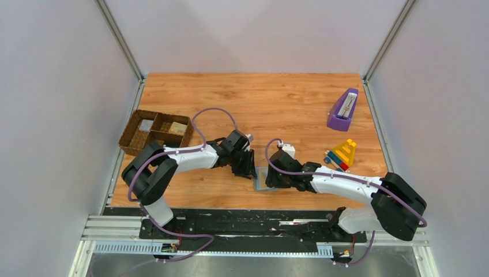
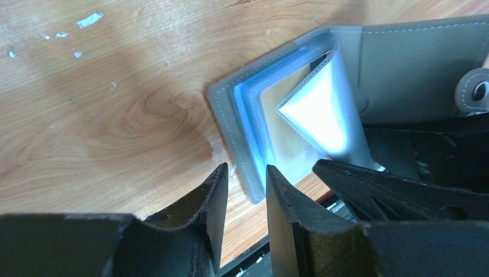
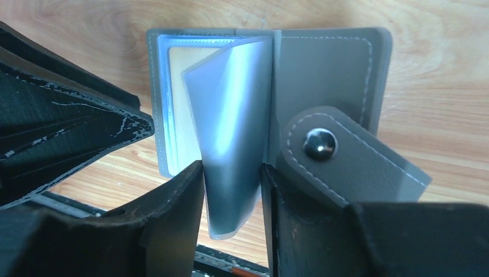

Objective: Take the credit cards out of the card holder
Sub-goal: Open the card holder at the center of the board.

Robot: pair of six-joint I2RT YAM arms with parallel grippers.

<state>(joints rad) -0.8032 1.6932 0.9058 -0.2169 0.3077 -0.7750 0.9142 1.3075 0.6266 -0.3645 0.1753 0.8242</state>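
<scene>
Grey card holder (image 3: 323,75) lies open on the worktop (image 1: 277,104) near its front edge, between the 2 arms. Only 1 tan credit card (image 3: 184,60) shows, inside a clear pocket; anything behind the raised plastic sleeve (image 3: 236,115) is hidden. Right pincer (image 3: 232,173) straddles that sleeve, but I cannot tell whether it pinches it. Left pincer (image 2: 245,173) stands parted and empty over the holder's corner. From above, both pincers cover most of the holder.
</scene>
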